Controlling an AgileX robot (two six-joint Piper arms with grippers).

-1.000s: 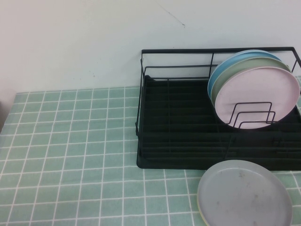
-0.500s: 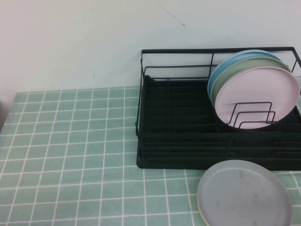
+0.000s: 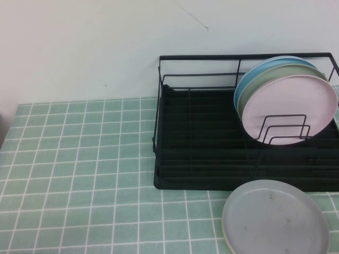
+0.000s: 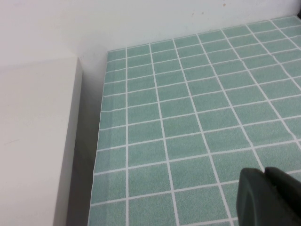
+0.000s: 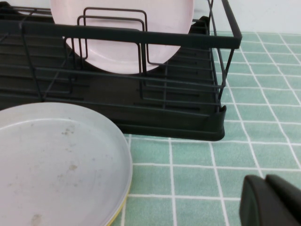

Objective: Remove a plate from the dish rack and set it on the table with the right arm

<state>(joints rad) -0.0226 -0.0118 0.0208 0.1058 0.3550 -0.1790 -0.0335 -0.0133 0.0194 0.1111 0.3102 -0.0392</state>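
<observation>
The pale grey plate (image 3: 274, 219) with small dark specks lies flat on the mint-green tiled table (image 3: 79, 159), just in front of the black wire dish rack (image 3: 201, 132). A yellowish edge shows under its near rim. In the right wrist view the grey plate (image 5: 56, 165) lies beside my right gripper (image 5: 265, 179), which is shut, empty and apart from it over the tiles. My left gripper (image 4: 264, 170) is shut and empty above bare tiles, far from the rack. Neither gripper shows in the high view.
A pink plate (image 3: 288, 103), a pale green plate (image 3: 275, 71) and a blue plate (image 3: 254, 71) stand upright at the rack's right end. A white wall runs behind the table. A white block (image 4: 33, 141) borders the table's left edge.
</observation>
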